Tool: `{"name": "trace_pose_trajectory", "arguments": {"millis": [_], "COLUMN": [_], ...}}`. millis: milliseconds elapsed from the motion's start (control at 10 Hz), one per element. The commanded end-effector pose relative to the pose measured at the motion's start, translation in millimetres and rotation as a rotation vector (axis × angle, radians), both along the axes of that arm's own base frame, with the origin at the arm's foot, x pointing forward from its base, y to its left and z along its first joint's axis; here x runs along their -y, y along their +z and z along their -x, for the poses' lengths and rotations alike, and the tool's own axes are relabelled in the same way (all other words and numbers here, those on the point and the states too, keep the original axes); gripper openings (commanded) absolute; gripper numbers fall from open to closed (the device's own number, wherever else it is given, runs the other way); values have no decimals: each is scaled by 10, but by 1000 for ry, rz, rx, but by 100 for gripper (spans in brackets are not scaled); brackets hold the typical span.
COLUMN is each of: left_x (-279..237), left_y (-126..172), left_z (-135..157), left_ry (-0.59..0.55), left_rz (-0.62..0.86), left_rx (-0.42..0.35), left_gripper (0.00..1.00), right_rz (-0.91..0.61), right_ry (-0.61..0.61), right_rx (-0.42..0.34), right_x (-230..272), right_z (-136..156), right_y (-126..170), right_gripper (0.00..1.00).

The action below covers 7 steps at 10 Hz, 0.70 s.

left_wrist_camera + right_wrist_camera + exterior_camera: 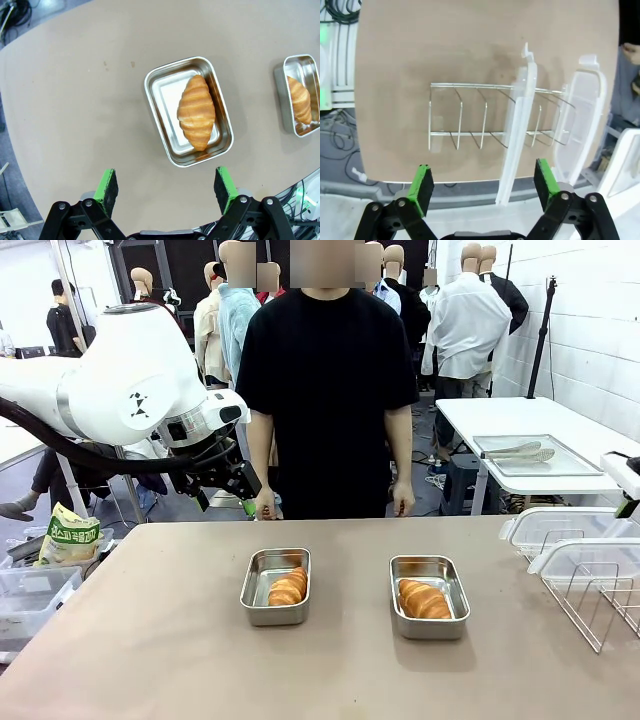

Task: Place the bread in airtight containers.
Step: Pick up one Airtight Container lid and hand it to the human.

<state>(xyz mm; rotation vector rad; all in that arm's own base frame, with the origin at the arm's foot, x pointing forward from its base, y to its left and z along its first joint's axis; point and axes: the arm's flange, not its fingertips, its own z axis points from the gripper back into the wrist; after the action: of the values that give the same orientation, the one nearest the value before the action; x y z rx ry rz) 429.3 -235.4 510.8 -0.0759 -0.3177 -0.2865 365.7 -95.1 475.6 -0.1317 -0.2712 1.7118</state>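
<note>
Left gripper (165, 184): released, jaws wide, empty. Just ahead of its fingertips, a steel container (162, 97) holding one bread (196, 111); farther off to one side, second container (279, 87) with another bread (300, 102). Right gripper (483, 182): released, empty, above wire rack (465, 117) with two clear lids (520, 125) standing in it.

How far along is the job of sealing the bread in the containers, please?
Done: the left roll lies in the left container, the right roll in the right container. In hand: nothing; the left end effector and right end effector are open, the right one facing the racked lids. Left: both containers lack lids.
</note>
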Motion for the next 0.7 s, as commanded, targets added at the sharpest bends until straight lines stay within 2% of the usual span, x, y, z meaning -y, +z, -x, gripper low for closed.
{"name": "trace_pose_trajectory", "arguments": {"millis": [0,400,600], "left_x": [-13,-13,-13], "left_y": [3,3,3], "left_z": [-1,-1,-1], "left_ry": [9,9,9], "left_rz": [4,4,4], "left_rx": [-1,-1,-1], "left_gripper": [100,100,100], "right_rz": [25,12,-1], "right_ry": [-24,-67,-59], "right_rx": [24,56,24], "right_x": [-53,-60,-62], "right_z": [-83,-286,-440], "right_y": [-126,-245,-335], "right_gripper": [100,100,100]}}
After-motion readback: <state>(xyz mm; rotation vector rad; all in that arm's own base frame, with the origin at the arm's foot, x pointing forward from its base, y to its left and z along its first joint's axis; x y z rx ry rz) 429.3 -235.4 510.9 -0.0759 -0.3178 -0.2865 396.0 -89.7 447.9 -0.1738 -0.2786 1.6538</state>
